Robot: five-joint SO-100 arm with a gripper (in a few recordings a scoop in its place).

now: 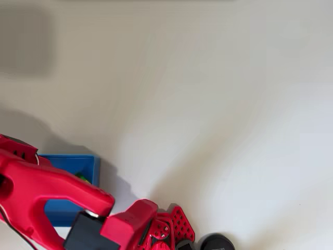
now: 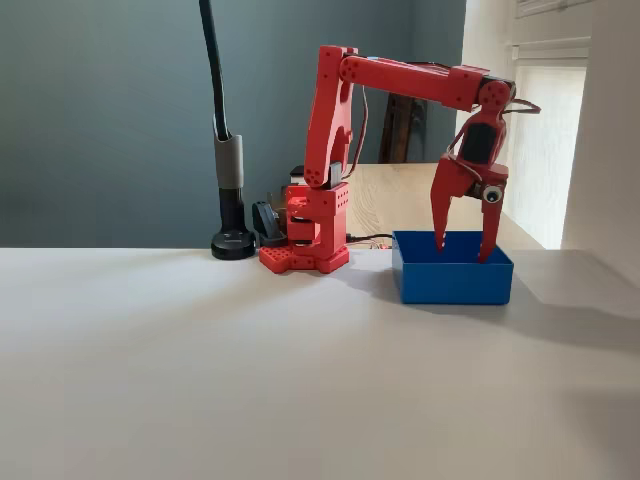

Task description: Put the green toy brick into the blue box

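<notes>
overhead view: arm hides most of blue box [image 1: 95, 169], green toy brick [image 1: 81, 177] barely peeking; pincer [image 2: 465, 250] spread

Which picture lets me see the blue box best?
The fixed view shows the blue box best: its whole front wall and rim are clear, with the open gripper reaching down into it. In the overhead view the red arm covers most of the blue box.

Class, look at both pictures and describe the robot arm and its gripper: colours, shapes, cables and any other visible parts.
The arm is bright red plastic, built of boxy segments on a perforated red base. Black motor blocks sit at the joints, one at the wrist. Thin dark cables loop near the wrist. The gripper has two long, tapering red fingers, with a small round white and black part beside one.
</notes>
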